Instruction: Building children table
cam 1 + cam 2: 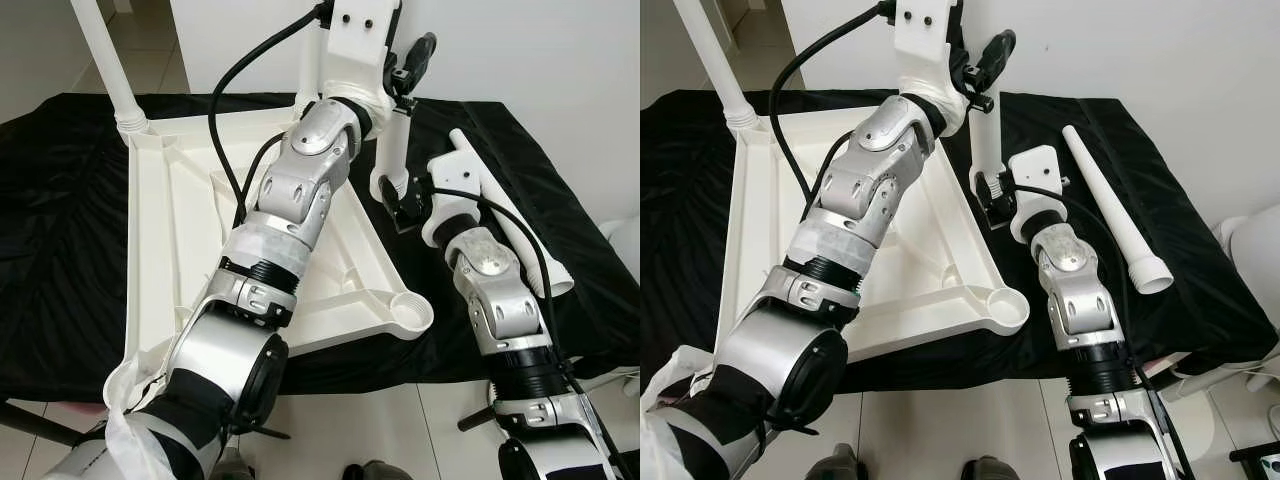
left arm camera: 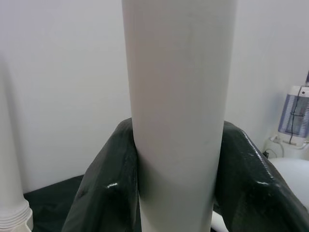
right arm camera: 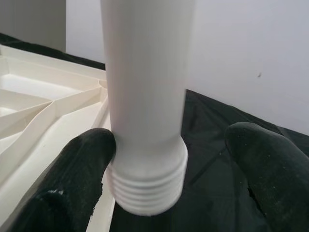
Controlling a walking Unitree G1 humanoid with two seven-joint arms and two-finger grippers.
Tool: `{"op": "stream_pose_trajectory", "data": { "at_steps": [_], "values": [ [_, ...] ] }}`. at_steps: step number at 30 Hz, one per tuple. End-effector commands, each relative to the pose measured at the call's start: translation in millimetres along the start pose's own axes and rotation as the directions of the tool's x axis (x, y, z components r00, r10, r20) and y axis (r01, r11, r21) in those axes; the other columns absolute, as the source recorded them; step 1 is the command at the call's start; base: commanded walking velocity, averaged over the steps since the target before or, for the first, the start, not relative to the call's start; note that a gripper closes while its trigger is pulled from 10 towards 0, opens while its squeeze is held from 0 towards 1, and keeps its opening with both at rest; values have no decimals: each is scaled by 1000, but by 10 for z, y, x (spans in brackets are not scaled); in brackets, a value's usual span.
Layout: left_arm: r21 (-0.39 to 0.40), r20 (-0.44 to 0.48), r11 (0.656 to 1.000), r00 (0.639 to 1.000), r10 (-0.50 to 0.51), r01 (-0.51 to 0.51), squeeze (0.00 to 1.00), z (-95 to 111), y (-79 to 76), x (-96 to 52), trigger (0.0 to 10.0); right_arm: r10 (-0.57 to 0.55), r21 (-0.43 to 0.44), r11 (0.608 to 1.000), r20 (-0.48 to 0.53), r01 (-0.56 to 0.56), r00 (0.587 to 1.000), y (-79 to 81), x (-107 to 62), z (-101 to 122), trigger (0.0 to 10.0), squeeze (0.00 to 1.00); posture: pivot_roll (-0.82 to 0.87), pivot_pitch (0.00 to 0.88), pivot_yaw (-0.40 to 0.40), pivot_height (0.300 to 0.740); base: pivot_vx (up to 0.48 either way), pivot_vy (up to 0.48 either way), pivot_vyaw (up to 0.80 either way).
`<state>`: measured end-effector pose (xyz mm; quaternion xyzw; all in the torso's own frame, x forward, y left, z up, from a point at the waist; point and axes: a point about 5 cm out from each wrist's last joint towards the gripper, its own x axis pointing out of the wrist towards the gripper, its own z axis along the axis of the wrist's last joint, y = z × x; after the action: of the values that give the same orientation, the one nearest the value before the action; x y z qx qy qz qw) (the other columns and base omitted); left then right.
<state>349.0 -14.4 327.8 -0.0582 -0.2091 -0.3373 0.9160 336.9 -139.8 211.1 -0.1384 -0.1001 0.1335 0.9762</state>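
By the upside-down table top [image 1: 180, 260], the left pincer [image 1: 412, 62] squeezes a white leg [image 1: 392, 150] upright while the right pincer [image 1: 405, 200], spread beside its ridged end [image 3: 147, 186], helps aim it at a corner hole.

black cloth [image 1: 60, 200] | white wall [image 1: 520, 50] | tiled floor [image 1: 400, 430]

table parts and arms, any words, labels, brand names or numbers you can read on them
None can be read.
White tabletop: bare plastic, no print.
Held leg, loose leg: plain white.
Left tool, right tool and the silver arms: no legible marking.
Black cloth: plain.
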Motion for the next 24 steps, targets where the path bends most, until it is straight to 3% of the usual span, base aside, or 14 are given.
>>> {"op": "stream_pose_trajectory", "data": {
  "at_steps": [1, 24],
  "values": [
    [10, 7, 999, 999, -44, 44, 0, 35, -88, 4, 10000, 17, -20, 1000, -14, -18, 1000, 7, 35, -10, 10000, 0, 37, 0, -28, 740, 0, 0, 0],
    [-11, 10, 997, 997, -81, 81, 0, 65, -236, -14, 10000, 111, -128, 986, 21, -108, 994, 60, 270, 84, 10000, 0, 50, 0, -42, 740, 0, 0, 0]
  ]
}}
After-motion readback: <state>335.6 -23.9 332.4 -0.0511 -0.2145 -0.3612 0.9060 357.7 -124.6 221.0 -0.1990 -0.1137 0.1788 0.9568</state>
